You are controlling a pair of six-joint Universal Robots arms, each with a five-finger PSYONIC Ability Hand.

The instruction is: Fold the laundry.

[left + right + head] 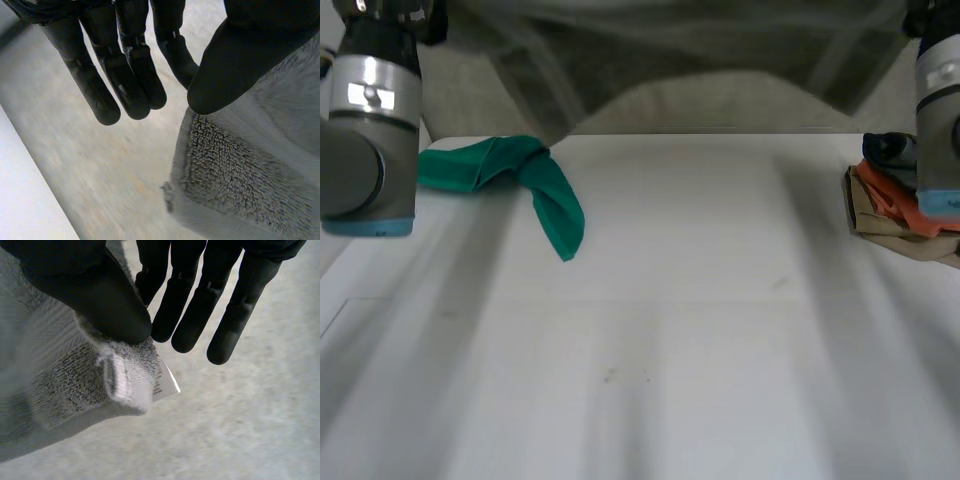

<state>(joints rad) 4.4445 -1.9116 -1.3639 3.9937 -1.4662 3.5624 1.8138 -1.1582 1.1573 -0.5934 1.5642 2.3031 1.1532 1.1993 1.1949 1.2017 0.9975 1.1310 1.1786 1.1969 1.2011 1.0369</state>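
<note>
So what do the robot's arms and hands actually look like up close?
The left arm and right arm are built of chunky, rounded grey joints, each with a shiny silver band and a light-blue cap at one end. The left hand and right hand are matte black, with long, segmented, round-tipped fingers and a broader thumb.

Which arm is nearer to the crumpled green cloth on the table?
Left. The left arm is just beside the green cloth; the right arm is across the white table.

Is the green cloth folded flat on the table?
No, the green cloth lies bunched and twisted on the table, with one end trailing loose toward the table's middle.
</note>
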